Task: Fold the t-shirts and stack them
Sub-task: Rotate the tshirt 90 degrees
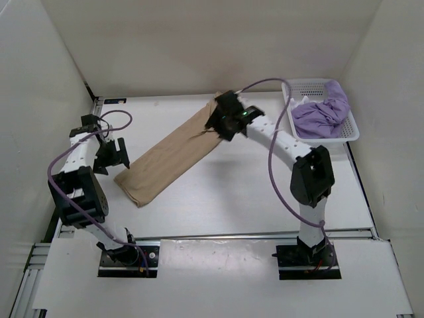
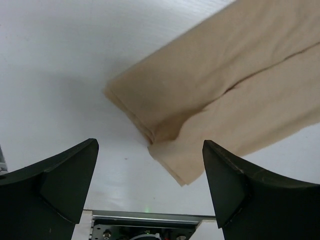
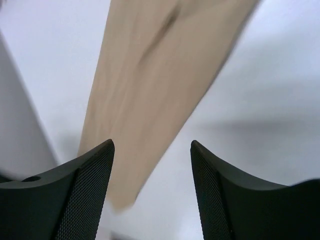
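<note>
Tan t-shirt point(image 1: 169, 159) lies flat on the desk point(image 1: 232, 199), folded into a long narrow strip. It runs diagonally from near-left to far-centre. The left wrist view shows the strip's near end point(image 2: 225, 90) with stacked layers at the corner and a seam line along the length.

Left hand point(image 1: 114, 156) sits just beside that near end, on its left side. Its fingers are spread wide with nothing between them point(image 2: 150, 185), and the cloth lies ahead of the tips, not gripped.

Right hand point(image 1: 218, 122) is over the strip's far end. Its fingers are only partly open point(image 3: 152, 190). The tan cloth point(image 3: 150, 85) shows blurred below and beyond them, and contact cannot be told.

Lavender t-shirt point(image 1: 322, 114) is bunched up in the white basket point(image 1: 351, 136) at the far-right corner of the desk, well apart from both hands. A bit of white cloth point(image 1: 306, 101) shows at the basket's left side, too small to tell what it is.
</note>
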You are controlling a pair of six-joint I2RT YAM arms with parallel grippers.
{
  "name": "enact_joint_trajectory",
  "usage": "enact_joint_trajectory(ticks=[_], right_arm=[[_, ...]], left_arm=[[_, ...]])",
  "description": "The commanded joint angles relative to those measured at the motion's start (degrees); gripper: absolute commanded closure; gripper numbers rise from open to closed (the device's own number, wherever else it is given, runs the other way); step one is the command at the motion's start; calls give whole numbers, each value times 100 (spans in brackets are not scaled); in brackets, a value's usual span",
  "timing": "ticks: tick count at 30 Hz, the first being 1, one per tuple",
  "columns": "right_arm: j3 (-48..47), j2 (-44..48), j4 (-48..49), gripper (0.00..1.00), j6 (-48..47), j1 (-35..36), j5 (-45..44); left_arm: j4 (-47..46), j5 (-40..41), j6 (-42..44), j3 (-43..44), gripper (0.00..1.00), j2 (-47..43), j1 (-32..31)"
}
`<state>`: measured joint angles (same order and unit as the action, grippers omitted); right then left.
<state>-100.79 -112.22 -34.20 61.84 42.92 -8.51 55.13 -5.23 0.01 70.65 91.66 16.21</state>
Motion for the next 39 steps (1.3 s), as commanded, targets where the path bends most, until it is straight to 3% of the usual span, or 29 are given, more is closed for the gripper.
enact_joint_trajectory(ticks=[1,9,16,22,25,26,30,31,35,36,37,39], right_arm=[[-212,-491,-509,32,-1332,-948,-880],[-1310,-1819,-159,32,-1298,-2374,261],[-2006,-2699,430,33,-1430,-2446,780],[-1821,-2822,651,37,-930,-2446,344],[-2013,-3059,730,46,-597,-2446,254],[-2128,-3147,730,60,-490,-2446,184],[-2865,-3814,1351,97,116,-2446,236],[-3006,-3937,1572,100,213,-2446,314],[-3798,-4588,2828,99,363,-2394,464],[-3851,-4589,3100,94,311,-2393,465],[-3851,-4589,3477,74,258,-2393,526],[-3851,-4459,3481,54,-39,-2393,526]], left_arm=[[-231,135,-1,212,4,185,-301],[-775,752,-1,98,5,976,-443],[-829,857,-1,151,5,1161,-320],[-882,769,-1,-226,5,1231,-267],[-934,831,-1,-385,6,1311,-267],[-934,831,-1,-386,6,1311,-267],[-934,542,-1,-570,6,1039,-267],[-934,489,-1,-631,5,951,-267],[-794,339,-1,-1210,5,652,-617],[-794,278,-1,-1316,5,591,-680],[-794,277,-1,-1422,7,590,-732],[-794,277,-1,-1546,7,590,-786]])
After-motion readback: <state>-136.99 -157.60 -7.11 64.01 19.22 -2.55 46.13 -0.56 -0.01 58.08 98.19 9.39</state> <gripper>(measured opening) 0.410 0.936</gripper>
